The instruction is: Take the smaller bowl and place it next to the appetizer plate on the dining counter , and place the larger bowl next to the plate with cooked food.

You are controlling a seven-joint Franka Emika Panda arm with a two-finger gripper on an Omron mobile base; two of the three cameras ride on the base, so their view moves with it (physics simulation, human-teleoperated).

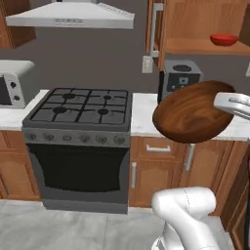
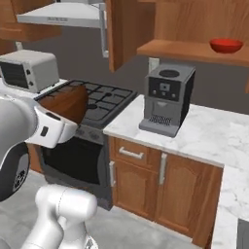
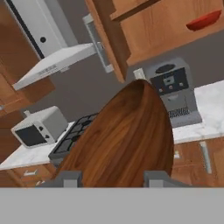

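Observation:
The larger bowl [image 1: 193,112], wide and of dark polished wood, hangs tilted on its side in the air in front of the worktop. My gripper [image 3: 111,178] is shut on its rim, one dark fingertip on each side of the wall. My white hand [image 1: 233,104] is at the bowl's right edge. From the right base view the larger bowl [image 2: 65,103] is over the stove's front. The smaller bowl [image 1: 224,39], glossy red, sits on the open wooden shelf [image 2: 194,51] up high, as a red bowl [image 2: 226,45] above the coffee machine [image 3: 203,20]. Both plates and the dining counter are out of view.
A gas stove [image 1: 80,110] with an oven stands left of the marble worktop [image 2: 204,131]. A grey coffee machine [image 2: 166,99] sits on that worktop. A toaster oven [image 2: 29,70] is at the far left, a range hood [image 1: 71,17] overhead. An open cabinet door [image 2: 114,34] juts out beside the shelf.

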